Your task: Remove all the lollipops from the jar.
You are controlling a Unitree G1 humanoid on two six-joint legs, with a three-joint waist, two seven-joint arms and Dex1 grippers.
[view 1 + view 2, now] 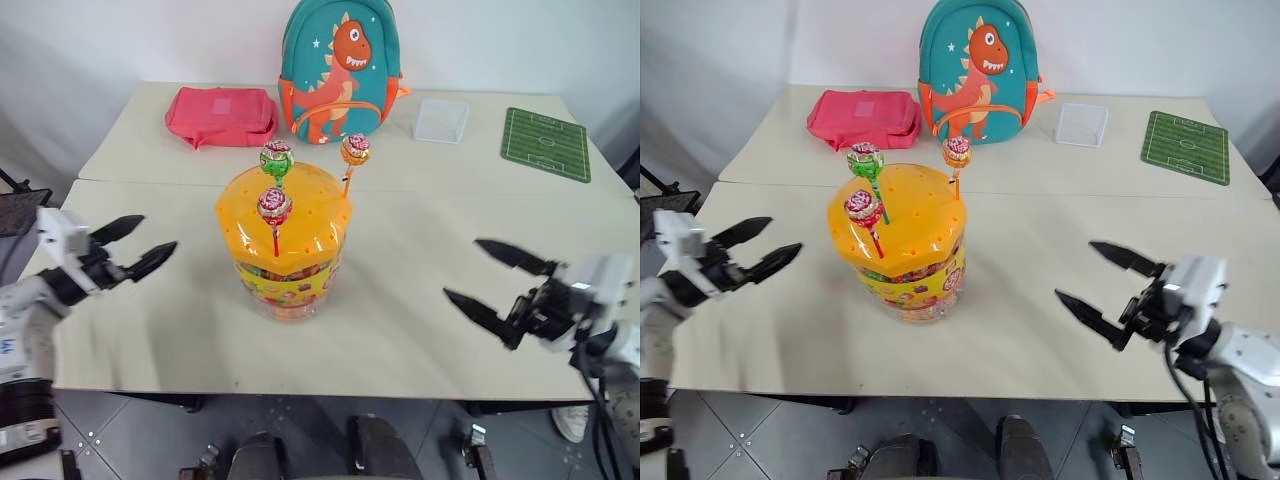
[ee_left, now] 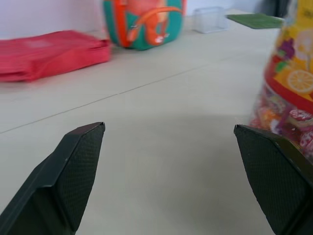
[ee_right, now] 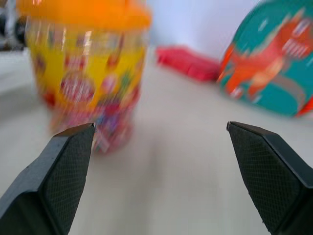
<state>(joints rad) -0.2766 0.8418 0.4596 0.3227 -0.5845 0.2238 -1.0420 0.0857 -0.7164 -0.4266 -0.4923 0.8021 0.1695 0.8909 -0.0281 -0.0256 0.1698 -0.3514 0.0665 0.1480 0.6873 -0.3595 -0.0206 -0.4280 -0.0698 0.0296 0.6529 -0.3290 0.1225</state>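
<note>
The jar (image 1: pixel 285 245) stands in the middle of the table, a clear tub with an orange domed lid and sweets inside. Three lollipops stick up from holes in its lid: a green one (image 1: pixel 277 158), an orange one (image 1: pixel 355 150) and a pink-red one (image 1: pixel 274 205). My left gripper (image 1: pixel 135 245) hovers open to the left of the jar, apart from it. Off to the jar's right, my right gripper (image 1: pixel 480 272) is open too, with a wide gap of table between. Both hold nothing. The jar's side (image 3: pixel 93 78) shows in the right wrist view.
A dinosaur backpack (image 1: pixel 340 70) stands behind the jar, with a pink pouch (image 1: pixel 222 115) to its left. A clear small box (image 1: pixel 441 120) and a green football-pitch mat (image 1: pixel 546 143) lie at the back right. A seam (image 1: pixel 480 195) joins two tables.
</note>
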